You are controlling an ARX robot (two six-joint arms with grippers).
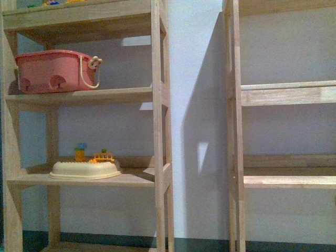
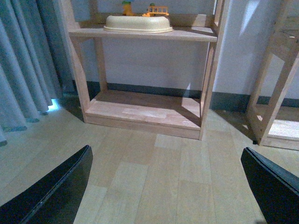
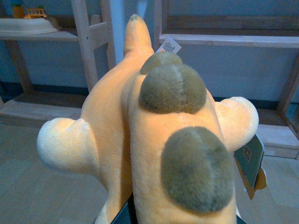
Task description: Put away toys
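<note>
The left shelf unit [image 1: 157, 105] and the right shelf unit [image 1: 233, 131], both bare wood, stand against the wall on a plank floor [image 2: 154, 177]. The orange plush animal [image 3: 154, 140] is clear of the floor and fills the right wrist view, facing the units. The right gripper [image 3: 130, 214] shows only as a dark sliver under it, pinching it. That wrist points roughly level. The left gripper [image 2: 164, 186] is spread wide, holds nothing, and is tilted down at the floor.

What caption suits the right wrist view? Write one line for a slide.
Orange plush toy with olive spots fills the frame, wooden shelves standing behind it.
</note>
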